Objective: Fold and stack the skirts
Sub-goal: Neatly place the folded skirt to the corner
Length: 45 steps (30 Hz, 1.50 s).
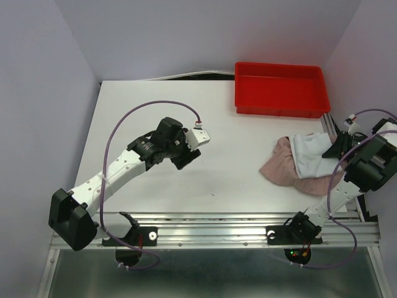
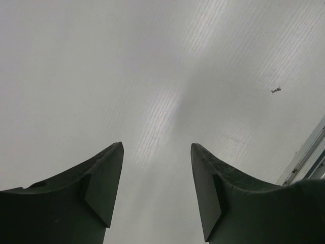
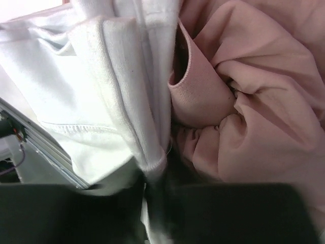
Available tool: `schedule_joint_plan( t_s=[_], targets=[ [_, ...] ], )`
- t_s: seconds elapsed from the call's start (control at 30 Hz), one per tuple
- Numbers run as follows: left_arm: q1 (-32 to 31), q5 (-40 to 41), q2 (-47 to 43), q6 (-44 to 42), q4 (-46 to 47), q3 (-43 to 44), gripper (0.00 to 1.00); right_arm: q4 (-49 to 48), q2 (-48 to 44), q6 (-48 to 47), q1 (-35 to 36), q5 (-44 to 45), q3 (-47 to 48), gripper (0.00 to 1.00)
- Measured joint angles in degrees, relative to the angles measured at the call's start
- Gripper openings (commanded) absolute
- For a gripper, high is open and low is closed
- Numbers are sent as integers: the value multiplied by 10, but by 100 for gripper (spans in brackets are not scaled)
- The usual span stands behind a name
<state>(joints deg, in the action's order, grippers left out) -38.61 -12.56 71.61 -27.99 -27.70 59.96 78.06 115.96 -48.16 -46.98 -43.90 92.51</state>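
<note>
The table (image 1: 155, 118) is seen bare along its left edge, in its far-left corner and across most of its middle, so passage is offered there. The far-right corner is occupied by the red tray (image 1: 279, 112), set against the far edge. The right edge is blocked by the white skirt (image 1: 309, 152), heaped on the pink skirt (image 1: 282, 169); a narrow bare strip is seen between heap and tray. The right gripper (image 1: 340, 148) is closed on a fold of the white skirt. The left gripper (image 1: 185, 156) is held left of the middle, jaws apart over bare surface. The near edge is bounded by a metal rail (image 1: 248, 226).
</note>
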Motion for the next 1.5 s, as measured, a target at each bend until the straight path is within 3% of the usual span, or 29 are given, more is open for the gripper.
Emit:
schedule_joint_plan(
  t_s=[0.13,0.2,0.23,0.3,0.63,0.87,1.1,1.2,1.33,1.5],
  targets=[
    [0,4,0,0,0,0,69,-1,0,2,-3,7,3,69],
    [1,4,0,0,0,0,69,-1,0,5,-2,9,7,74],
    [3,4,0,0,0,0,69,-1,-1,6,-3,9,8,84],
    [6,3,2,1,0,1,72,0,-2,11,-3,8,11,92],
    [51,-20,21,11,1,17,72,-62,-84,121,31,37,15,100],
    [67,-23,21,16,1,20,73,-172,-190,216,97,159,7,100],
    [114,-40,30,36,-1,37,75,-217,-198,239,114,233,25,100],
    [166,-64,56,53,-6,86,75,-234,-206,250,171,248,32,100],
    [249,-112,115,75,-6,168,75,-272,-219,301,320,236,32,100],
    [321,-137,129,85,-3,183,77,-329,-222,365,468,205,-4,100]
  ],
)
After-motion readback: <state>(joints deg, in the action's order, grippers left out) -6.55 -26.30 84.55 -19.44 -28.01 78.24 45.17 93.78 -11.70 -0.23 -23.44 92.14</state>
